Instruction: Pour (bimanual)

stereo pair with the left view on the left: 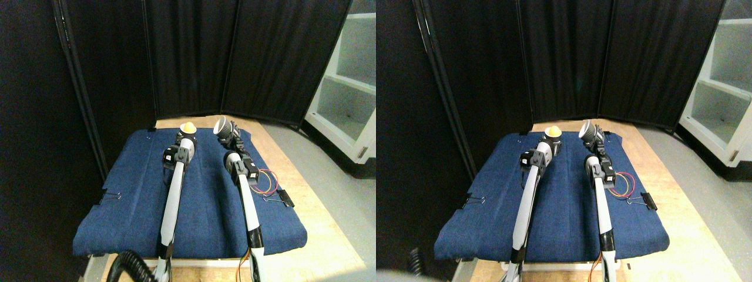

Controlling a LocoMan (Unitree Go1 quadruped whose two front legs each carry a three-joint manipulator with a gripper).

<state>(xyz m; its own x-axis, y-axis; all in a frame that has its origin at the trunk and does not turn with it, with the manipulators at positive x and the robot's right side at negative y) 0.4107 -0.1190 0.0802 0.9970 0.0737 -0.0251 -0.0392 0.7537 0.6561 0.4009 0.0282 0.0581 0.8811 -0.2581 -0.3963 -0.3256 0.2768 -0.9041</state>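
My left gripper (186, 137) is far out over the blue cloth (135, 194), shut on a dark cup (187, 133) that stands upright with a yellow-orange ball (188, 126) showing at its mouth. To its right, my right gripper (231, 136) is shut on a second dark cup (223, 126). That cup is tilted, and its pale mouth faces left towards the first cup. No ball shows in it. The two cups are a short gap apart and do not touch.
The cloth covers a wooden table (317, 229) and is pinned by black binder clips (285, 198) at its sides. Coloured wires (267, 182) loop beside my right arm. Black folding screens (194, 59) close the back, and a white shelf unit (349, 88) stands at the right.
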